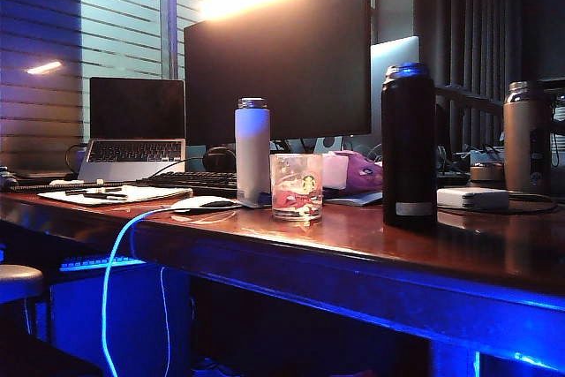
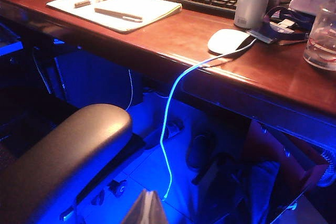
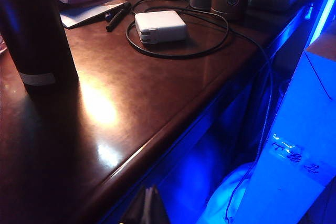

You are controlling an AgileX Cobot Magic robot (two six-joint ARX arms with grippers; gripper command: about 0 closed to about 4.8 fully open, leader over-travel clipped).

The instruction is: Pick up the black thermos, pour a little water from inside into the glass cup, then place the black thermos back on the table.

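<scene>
We see black thermos upright near table front edge, glass cup beside it, left gripper and right gripper pressed together, above table height.

Layout, exterior view. Worktop carries all items. Black thermos upright, right of centre, near front edge. Glass cup upright to its left, apart from it. White bottle just left of cup, slightly behind. Mouse left of bottle; notepad further left. Keyboard behind mouse, monitor and laptop at rear. Power adapter right of thermos; metal flask behind adapter, far right.

Left gripper and right gripper both above worktop height, fingers closed.
</scene>
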